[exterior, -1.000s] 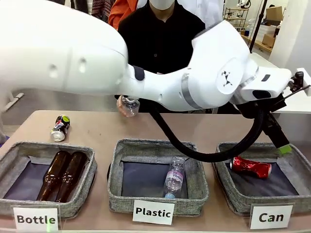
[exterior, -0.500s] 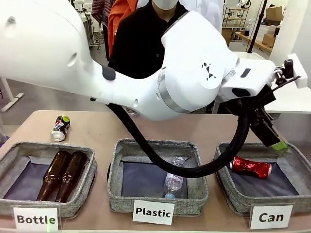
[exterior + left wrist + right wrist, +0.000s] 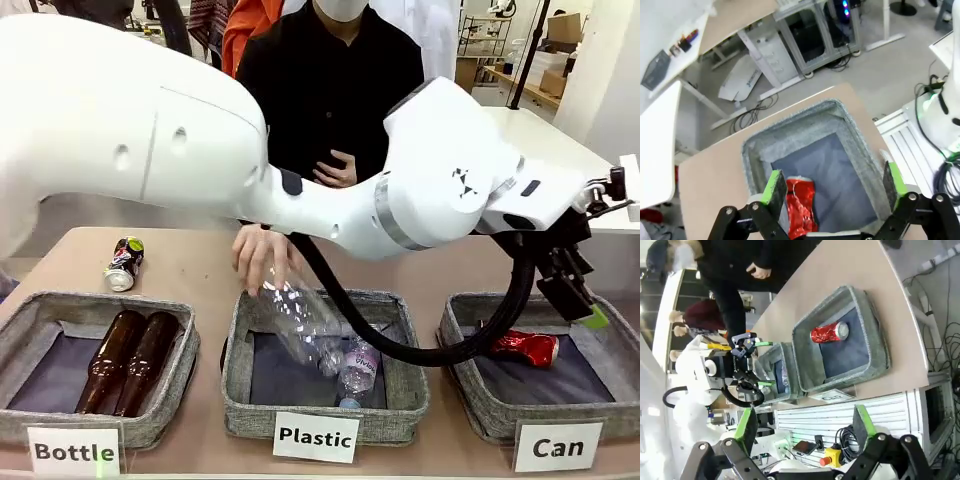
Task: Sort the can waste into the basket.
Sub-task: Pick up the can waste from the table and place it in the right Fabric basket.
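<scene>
**Left pincer.** The left pincer [image 3: 832,186] hangs above the basket [image 3: 790,124] at the desk's near right corner. Its jaws stand wide and carry nothing. The green pads [image 3: 774,187] are clear of the contents below.

**Task items.** The red can [image 3: 800,207], crushed, lies on the dark liner inside the basket, toward its far-left corner. The dark can [image 3: 124,262] lies on the bare desk [image 3: 190,268] near its far left corner, behind the "Bottle" basket [image 3: 150,422] and well apart from the pincer.

**Right pincer.** The right pincer [image 3: 805,429] is also spread wide and empty, held off the desk's near right side.

**Other activity.** A person's hand [image 3: 262,255] is above the far rim of the "Plastic" basket [image 3: 325,402], with a clear plastic bottle [image 3: 300,322] tilted just below it. Two brown glass bottles [image 3: 130,362] lie side by side in the "Bottle" basket.

**Step in hand.** In my judgement one can is sorted and one is outstanding. The next move calls for a long crossing to the far left corner, passing clear of the person's hand. The jaws should then come down astride the dark can.

**Writing.** White signs [image 3: 557,447] at the near edge read "Bottle", "Plastic" and "Can". The dark can bears red, white and yellow-green marks, and its wording is too small to read.
</scene>
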`<state>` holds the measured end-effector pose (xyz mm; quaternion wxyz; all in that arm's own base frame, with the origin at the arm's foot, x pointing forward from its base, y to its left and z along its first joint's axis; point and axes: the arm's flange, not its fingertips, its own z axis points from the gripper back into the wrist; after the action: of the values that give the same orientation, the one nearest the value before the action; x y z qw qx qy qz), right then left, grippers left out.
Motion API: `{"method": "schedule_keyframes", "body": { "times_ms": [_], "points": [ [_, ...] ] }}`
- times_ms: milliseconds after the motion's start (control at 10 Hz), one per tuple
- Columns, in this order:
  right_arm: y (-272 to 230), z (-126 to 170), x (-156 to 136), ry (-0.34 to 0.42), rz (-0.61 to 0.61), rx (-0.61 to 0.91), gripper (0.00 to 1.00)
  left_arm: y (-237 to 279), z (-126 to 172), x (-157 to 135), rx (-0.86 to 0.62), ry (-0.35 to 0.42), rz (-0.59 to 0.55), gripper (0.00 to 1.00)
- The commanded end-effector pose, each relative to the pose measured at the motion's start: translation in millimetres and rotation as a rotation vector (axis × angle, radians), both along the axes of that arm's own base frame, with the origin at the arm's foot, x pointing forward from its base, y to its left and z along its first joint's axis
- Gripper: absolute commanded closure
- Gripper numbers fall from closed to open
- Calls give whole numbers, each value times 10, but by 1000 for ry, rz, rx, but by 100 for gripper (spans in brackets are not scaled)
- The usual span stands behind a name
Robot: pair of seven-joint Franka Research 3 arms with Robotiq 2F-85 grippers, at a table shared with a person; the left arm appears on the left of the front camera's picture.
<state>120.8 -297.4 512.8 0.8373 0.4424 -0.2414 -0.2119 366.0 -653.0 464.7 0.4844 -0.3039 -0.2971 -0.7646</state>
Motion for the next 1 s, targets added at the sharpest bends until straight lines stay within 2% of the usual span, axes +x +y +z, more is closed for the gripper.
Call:
{"method": "schedule_keyframes", "body": {
  "times_ms": [0, 300, 700, 900],
  "points": [
    [-62, -44, -8, -9, 19, -12, 0, -107, 145, 77, -8, 37, -9, 0],
    [-48, -75, 39, 3, 25, -9, 0, -65, 156, 69, -102, 103, 47, 0],
    [50, -68, 85, 4, 46, -23, 0, 32, 191, 66, -61, 67, 122, 0],
    [237, -89, 220, 17, 85, -44, 0, 320, 317, 48, -42, 87, 182, 0]
  ]
}}
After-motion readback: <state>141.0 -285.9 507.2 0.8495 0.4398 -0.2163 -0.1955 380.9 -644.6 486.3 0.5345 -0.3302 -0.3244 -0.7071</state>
